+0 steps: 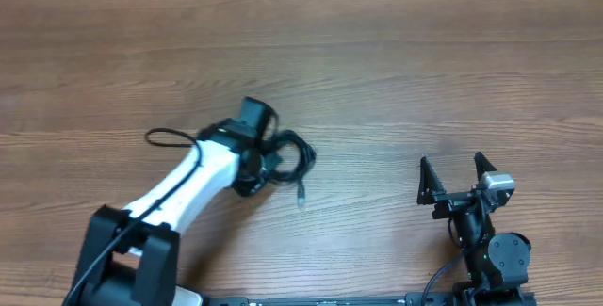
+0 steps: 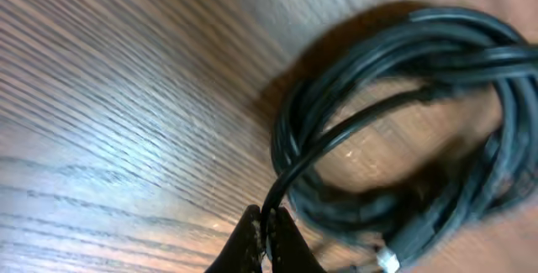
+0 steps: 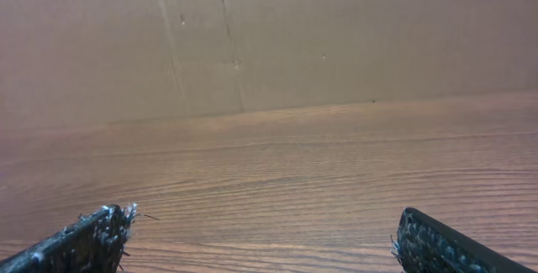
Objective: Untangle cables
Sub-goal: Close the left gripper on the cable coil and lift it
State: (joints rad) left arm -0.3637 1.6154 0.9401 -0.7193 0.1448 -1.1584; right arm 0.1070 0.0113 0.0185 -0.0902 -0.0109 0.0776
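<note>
The cables point(image 1: 292, 153) lie as a small coiled black bundle near the table's middle, one plug end point(image 1: 301, 194) trailing toward the front. My left gripper point(image 1: 262, 155) sits on the bundle's left side. In the left wrist view the coil point(image 2: 403, 113) fills the right half, with a pale plug tip point(image 2: 387, 261) at the bottom. There my left gripper point(image 2: 266, 225) is shut on a single black strand that runs up from the fingertips into the coil. My right gripper point(image 1: 457, 172) stands open at the front right, far from the cables; nothing lies between its fingers point(image 3: 84, 244).
The white left arm point(image 1: 184, 188) reaches in from the front left, its own black wire looping out at the side point(image 1: 160, 136). A brown wall point(image 3: 336, 29) rises at the table's far edge. Wood tabletop point(image 1: 424, 71) surrounds the bundle.
</note>
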